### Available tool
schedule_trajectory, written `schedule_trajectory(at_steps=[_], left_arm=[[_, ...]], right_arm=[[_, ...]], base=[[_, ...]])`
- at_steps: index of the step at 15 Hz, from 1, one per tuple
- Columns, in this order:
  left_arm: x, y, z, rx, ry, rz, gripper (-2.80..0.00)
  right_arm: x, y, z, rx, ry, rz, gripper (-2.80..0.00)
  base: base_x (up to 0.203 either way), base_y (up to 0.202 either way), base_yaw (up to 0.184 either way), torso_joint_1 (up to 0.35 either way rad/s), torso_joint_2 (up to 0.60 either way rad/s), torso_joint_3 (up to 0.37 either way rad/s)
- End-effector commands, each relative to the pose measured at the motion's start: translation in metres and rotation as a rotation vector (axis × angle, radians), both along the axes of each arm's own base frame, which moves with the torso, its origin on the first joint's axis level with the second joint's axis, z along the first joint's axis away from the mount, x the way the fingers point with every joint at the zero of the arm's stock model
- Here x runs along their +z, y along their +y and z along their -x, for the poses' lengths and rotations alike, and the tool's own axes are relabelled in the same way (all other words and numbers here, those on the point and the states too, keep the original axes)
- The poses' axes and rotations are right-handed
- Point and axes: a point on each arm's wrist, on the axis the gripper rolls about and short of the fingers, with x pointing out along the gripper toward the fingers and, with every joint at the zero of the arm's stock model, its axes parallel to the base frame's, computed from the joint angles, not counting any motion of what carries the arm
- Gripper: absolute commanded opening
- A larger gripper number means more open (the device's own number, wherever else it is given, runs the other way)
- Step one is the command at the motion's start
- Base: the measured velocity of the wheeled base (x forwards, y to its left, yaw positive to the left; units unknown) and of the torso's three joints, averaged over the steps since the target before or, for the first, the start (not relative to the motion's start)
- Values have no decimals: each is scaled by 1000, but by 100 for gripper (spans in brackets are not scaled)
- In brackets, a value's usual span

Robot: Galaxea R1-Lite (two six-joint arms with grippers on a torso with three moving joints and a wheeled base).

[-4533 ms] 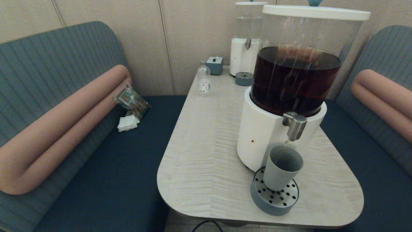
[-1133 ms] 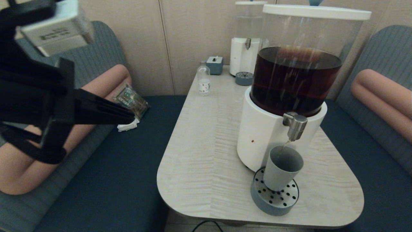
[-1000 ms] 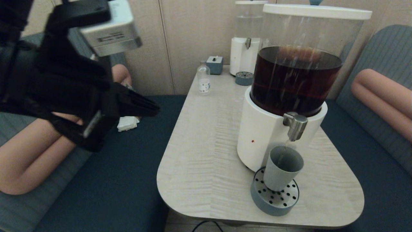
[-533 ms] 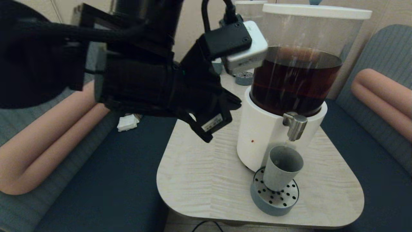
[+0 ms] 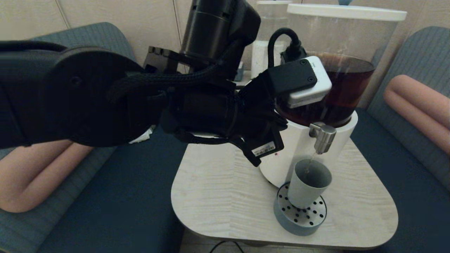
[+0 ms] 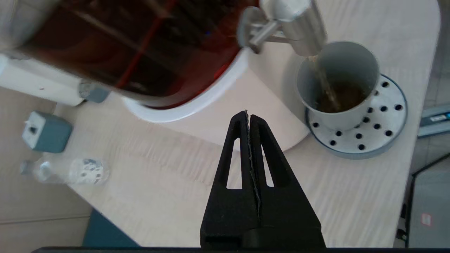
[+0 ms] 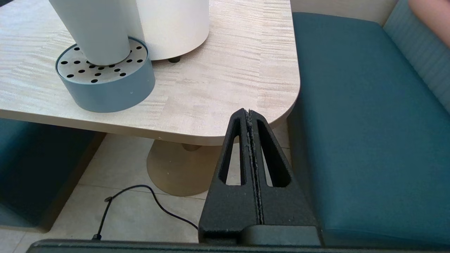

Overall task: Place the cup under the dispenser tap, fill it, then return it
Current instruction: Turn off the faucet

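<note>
The left arm (image 5: 105, 102) reaches across the table (image 5: 218, 196) from the left and blocks most of the head view: it hides the back of the table and the left part of the dispenser (image 5: 337, 88). The left gripper (image 6: 249, 117) hangs in the air above the table, beside the dispenser's white base, its fingers pressed together and holding nothing. A white sticker with small print sits on the wrist; the print cannot be read.

The cup (image 5: 306, 182) stands upright, mouth up, on a round perforated drip tray (image 5: 299, 218) near the front edge of the table, right under the tap (image 5: 322, 137). The tap's nozzle points straight down, and a thin brown stream runs from it into the cup, where some dark liquid lies at the bottom.

In the left wrist view a small clear bottle (image 6: 66, 171) with a label and a grey-blue box (image 6: 46, 131) stand on the far side of the table, well apart from the cup; the label is too blurred to read.

The right gripper (image 7: 249, 116) is parked low beside the table's front corner, over the floor, fingers together and empty. A black cable (image 7: 140, 200) lies on the floor near the table's foot
</note>
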Motion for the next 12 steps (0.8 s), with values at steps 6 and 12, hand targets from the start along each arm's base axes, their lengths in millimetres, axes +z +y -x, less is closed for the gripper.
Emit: schedule_trajectory(at_steps=[6,12], left_arm=[[-12,-19,4,-58,18,-23,-280],[-13,-35,-4,-68,6,-8,-280]], right_arm=[[0,0,0,1,1,0,-280],[0,0,0,1,1,0,-280]], base=[[0,0,0,0,0,0],[0,0,0,0,0,0]])
